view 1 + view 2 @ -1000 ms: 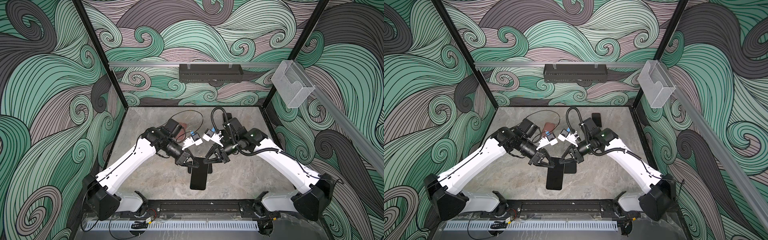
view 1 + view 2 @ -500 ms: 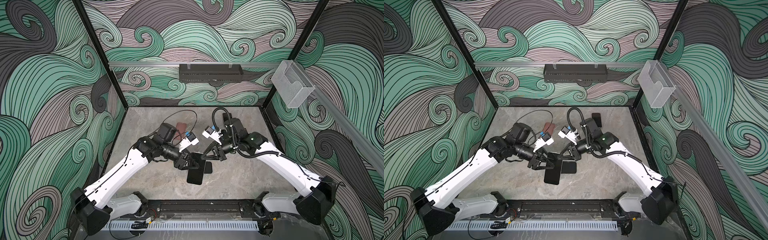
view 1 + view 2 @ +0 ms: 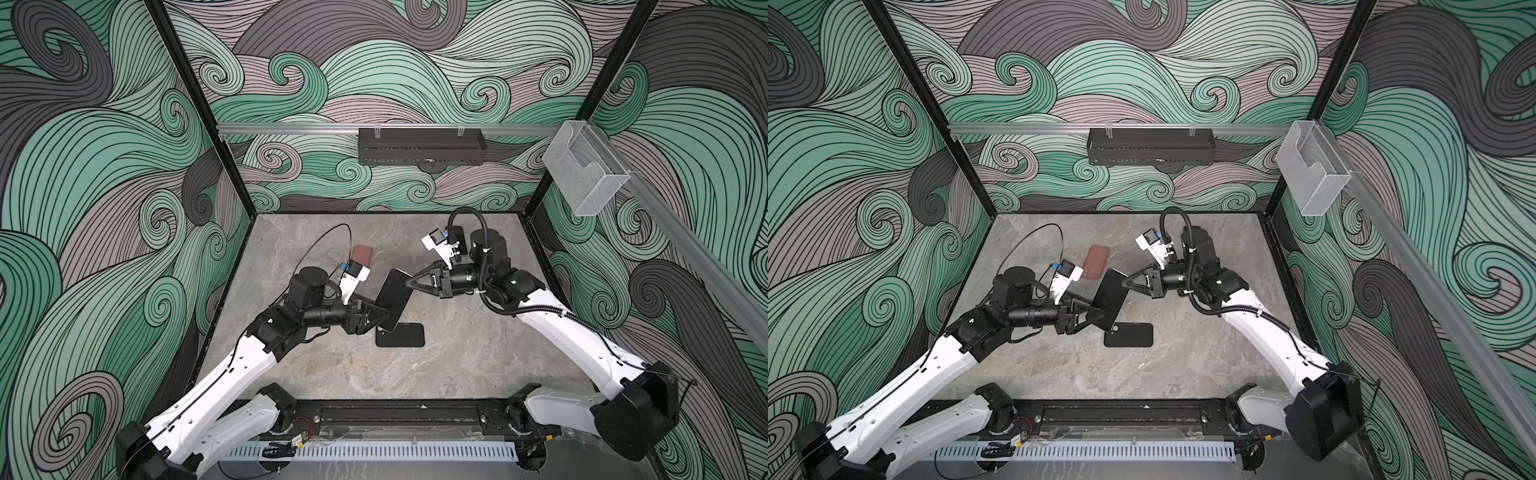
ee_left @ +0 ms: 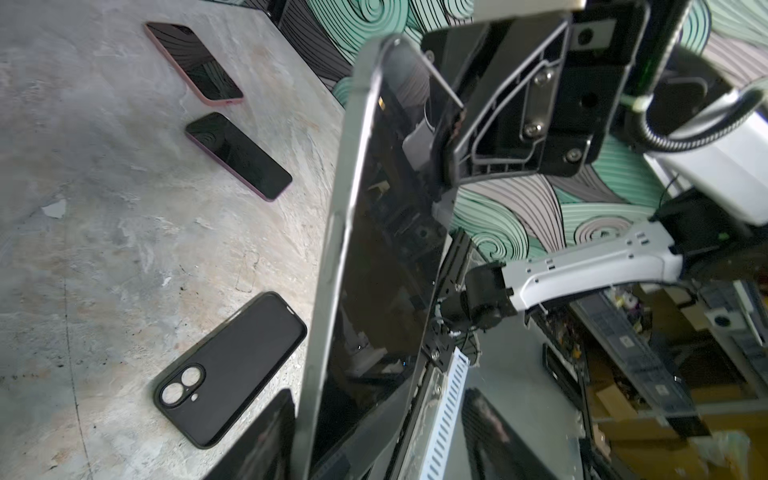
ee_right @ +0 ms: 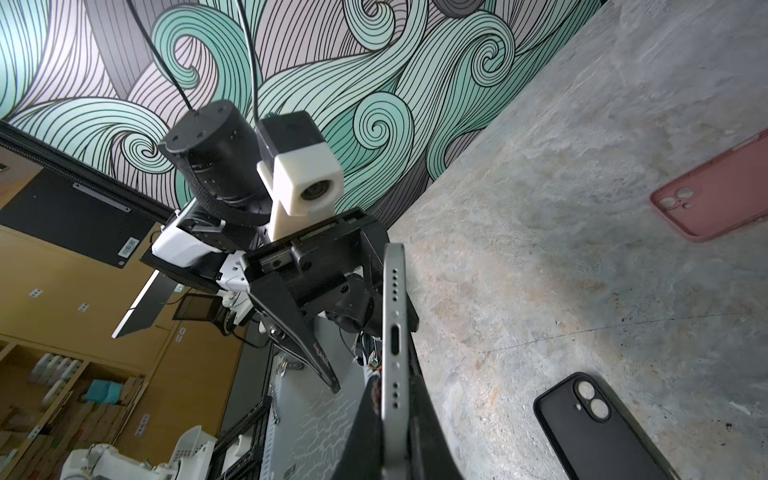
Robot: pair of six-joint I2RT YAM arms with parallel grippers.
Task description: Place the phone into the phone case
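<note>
The right hand (image 5: 392,424) is closed tight on the charging-port end of the phone with a dark glass screen and a silver-grey metal frame (image 3: 395,297). Its fingers press on the front and the back, and this hand alone carries the phone. The phone (image 3: 1111,296) is in the air over the middle of the grey marbled surface (image 3: 457,365), tilted, with its other end lower. Around that lower end the left hand (image 5: 370,349) stands with its jaws wide apart. One finger (image 5: 303,340) is clearly off the glass; whether the second one touches the back, I cannot tell.

Just under the lower end lies the black soft phone case with two round camera holes (image 3: 401,335). It lies flat with its hollow side up, near the middle of the surface, and it is empty. A dusty-pink phone case (image 3: 1096,261), also empty, lies nearer the rear edge, left of the middle.
</note>
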